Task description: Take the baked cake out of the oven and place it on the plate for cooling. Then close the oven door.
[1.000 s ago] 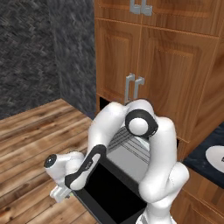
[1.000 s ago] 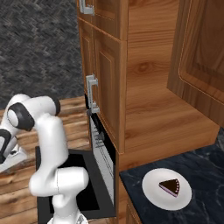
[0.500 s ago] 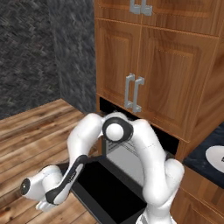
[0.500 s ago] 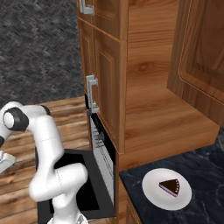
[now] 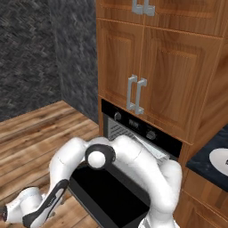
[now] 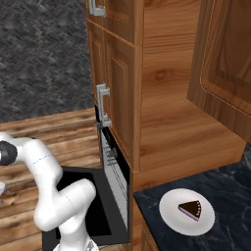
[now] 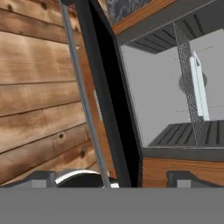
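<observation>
Cake (image 6: 189, 209) sits on the plate (image 6: 169, 212) on the countertop, and the oven door (image 5: 107, 196) hangs open. The gripper reaches low under the door's edge; its fingers are wide apart. A glancing push could slip off the handle (image 7: 83, 96).

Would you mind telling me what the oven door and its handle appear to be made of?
The oven door looks like glossy black glass or enamel, smooth with a faint sheen. Its bar handle appears to be matte grey metal, thin and uniform.
</observation>
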Tool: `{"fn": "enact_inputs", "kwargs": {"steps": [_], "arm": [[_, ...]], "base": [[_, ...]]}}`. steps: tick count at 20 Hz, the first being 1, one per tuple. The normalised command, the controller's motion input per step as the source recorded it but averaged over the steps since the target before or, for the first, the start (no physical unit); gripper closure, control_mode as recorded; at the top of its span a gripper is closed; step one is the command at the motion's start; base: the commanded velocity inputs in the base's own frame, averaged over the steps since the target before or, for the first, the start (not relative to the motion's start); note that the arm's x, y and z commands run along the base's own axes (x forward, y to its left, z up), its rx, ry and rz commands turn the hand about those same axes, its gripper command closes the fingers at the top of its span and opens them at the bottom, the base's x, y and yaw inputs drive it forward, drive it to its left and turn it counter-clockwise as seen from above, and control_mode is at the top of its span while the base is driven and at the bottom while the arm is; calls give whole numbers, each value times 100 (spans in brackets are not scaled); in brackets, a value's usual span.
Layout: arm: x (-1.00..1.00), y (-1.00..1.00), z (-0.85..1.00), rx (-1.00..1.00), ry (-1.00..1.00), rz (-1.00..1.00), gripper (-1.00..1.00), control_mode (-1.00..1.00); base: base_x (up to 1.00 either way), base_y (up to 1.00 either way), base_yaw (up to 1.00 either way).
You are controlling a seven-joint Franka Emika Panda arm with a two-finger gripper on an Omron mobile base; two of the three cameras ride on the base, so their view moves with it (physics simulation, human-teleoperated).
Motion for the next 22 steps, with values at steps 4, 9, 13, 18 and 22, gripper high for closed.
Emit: {"fn": "enact_inputs", "kwargs": {"steps": [4,9,13,18,22], "arm": [[4,3,-40,-21,-13,-16,-100,-100],[12,0,-49,-23,-15,-17,-100,-100],[8,0,-49,-20,-12,-15,-100,-100],[9,0,-39,-17,-11,-14,-100,-100],[20,0,-39,-17,-11,-13,-100,-100]], "base": [[0,0,0],[0,0,0],[0,0,0],[0,0,0],[0,0,0]]}}
